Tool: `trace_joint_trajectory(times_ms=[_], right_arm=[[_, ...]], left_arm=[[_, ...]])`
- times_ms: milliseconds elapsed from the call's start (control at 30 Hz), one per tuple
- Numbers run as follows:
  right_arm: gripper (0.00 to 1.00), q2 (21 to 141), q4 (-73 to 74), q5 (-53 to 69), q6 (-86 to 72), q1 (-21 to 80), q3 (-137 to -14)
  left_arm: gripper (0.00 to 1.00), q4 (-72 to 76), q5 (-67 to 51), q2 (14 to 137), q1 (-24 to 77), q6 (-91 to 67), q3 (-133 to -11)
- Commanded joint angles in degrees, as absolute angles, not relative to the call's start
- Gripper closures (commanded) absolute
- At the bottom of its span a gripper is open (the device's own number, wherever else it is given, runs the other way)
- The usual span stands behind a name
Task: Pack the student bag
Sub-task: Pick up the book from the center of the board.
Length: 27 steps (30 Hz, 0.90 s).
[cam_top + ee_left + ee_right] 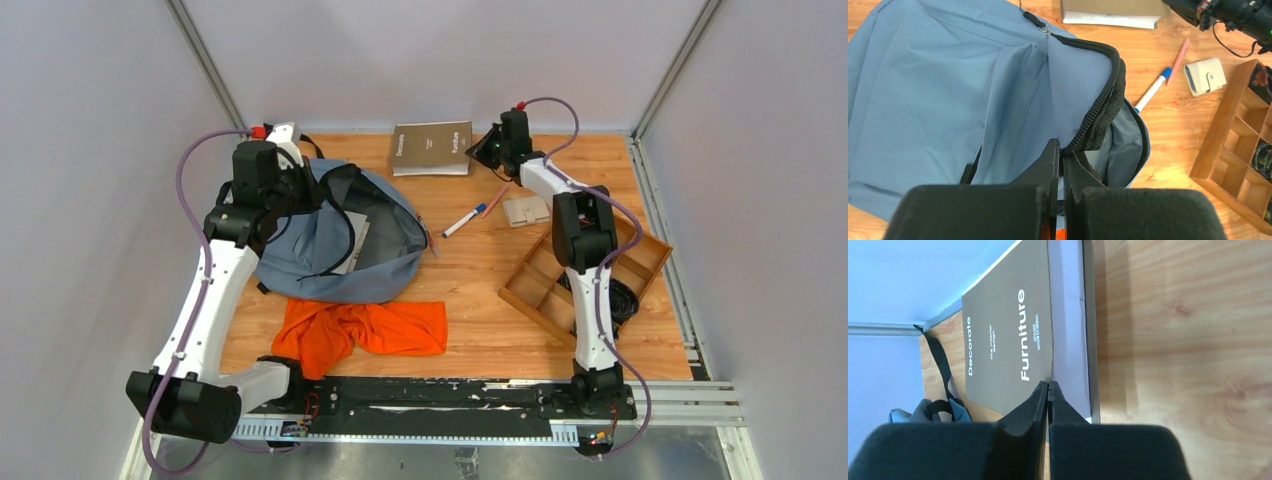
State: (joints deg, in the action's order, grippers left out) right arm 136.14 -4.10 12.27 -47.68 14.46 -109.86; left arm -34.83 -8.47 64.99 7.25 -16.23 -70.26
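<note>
**Student bag (pixel 340 240) pinched at its rim on the left, right arm up at the book**

On the wooden table (pixel 470 290) the student bag lies at the left with its mouth open. An orange cloth (pixel 365 328) lies crumpled against its near edge. A brown book (pixel 432 148) lies flat at the back edge, near the bag's far-right corner. A white marker with a blue cap (pixel 463 221), a pink pencil (pixel 497 199) and a cream wallet (pixel 526 210) lie between the bag and a compartmented wooden tray (pixel 585 270) at the right.

The left gripper (pixel 1060 150) is over the bag. Its jaws are clamped on the black zipper rim and hold it raised, so the grey lining shows beneath. The right gripper (pixel 1048 385) is well apart from the bag, at the book's right edge. Its jaws are pressed together with no gap, tips where the cover meets the pages. Whether they nip the cover cannot be told.

The top view gives the whole layout, but the left arm hides the pinch on the rim, which the left wrist view shows close up. The right wrist view shows more closely the title "Furniture" and a black bag strap beside the book's far corner.
</note>
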Motion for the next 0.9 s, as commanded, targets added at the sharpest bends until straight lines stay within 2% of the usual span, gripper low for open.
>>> trace_joint_trajectory(times_ms=[0, 133, 167, 300, 367, 600, 867], right_arm=[[1.00, 128.6, -10.9, 13.3, -49.0, 13.5, -101.4], [1.00, 119.3, -15.0, 14.0, -48.7, 13.3, -92.0], [1.00, 117.4, -15.9, 14.5, -48.6, 13.2, -90.1], [1.00, 109.2, -17.1, 15.4, -47.2, 13.0, -83.3], [1.00, 105.5, -16.5, 15.7, -46.4, 13.0, -81.0], [1.00, 91.5, -14.0, 14.4, -43.5, 11.8, -71.4], [1.00, 72.6, -8.3, 12.3, -38.6, 10.1, -62.0]], left_arm=[[1.00, -35.5, -7.7, 64.4, 7.1, -15.1, -70.3], [0.99, -35.3, -9.5, 64.3, 7.1, -15.9, -70.4], [0.91, -35.3, -9.9, 64.5, 7.1, -16.0, -70.3], [0.30, -35.8, -11.2, 65.0, 7.1, -16.9, -70.8], [0.19, -35.8, -12.3, 65.1, 7.2, -17.4, -71.4], [0.16, -35.5, -14.8, 68.9, 7.4, -19.5, -74.3], [0.15, -29.9, -19.8, 70.4, 12.2, -20.1, -72.5]])
